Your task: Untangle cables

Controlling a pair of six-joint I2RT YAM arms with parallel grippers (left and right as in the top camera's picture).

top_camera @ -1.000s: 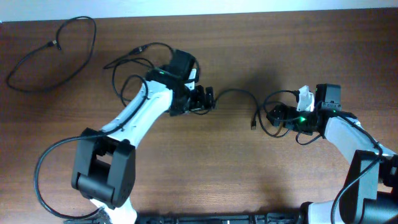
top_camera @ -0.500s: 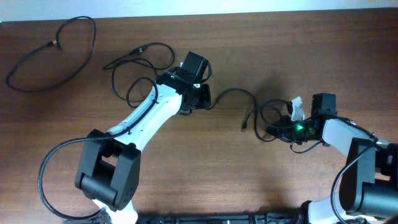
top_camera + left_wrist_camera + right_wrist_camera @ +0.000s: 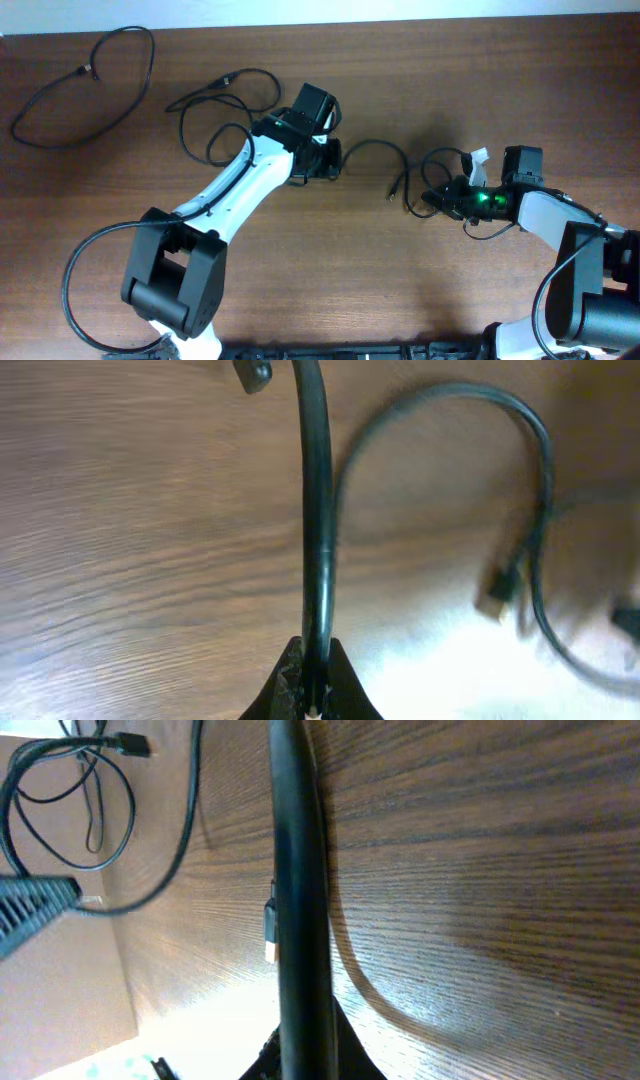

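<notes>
A black cable (image 3: 375,146) arcs across the middle of the table, with a plug end (image 3: 392,197) lying on the wood. My left gripper (image 3: 337,160) is shut on this cable; in the left wrist view the strand (image 3: 317,510) runs straight out from between the closed jaws (image 3: 314,695). Behind the left arm the cable carries on into loose loops (image 3: 212,112). My right gripper (image 3: 441,198) is shut on a looped cable (image 3: 438,160) at the right. The right wrist view shows that thick strand (image 3: 298,890) clamped in the jaws (image 3: 305,1058).
A separate black cable (image 3: 88,82) lies in an open loop at the far left corner. The table's far edge (image 3: 400,22) runs along the top. A white tag (image 3: 478,160) sits on the right wrist.
My left gripper has closed on the cable and shifted a little right. The right gripper has closed too and slid left, and the plug end has moved left.
</notes>
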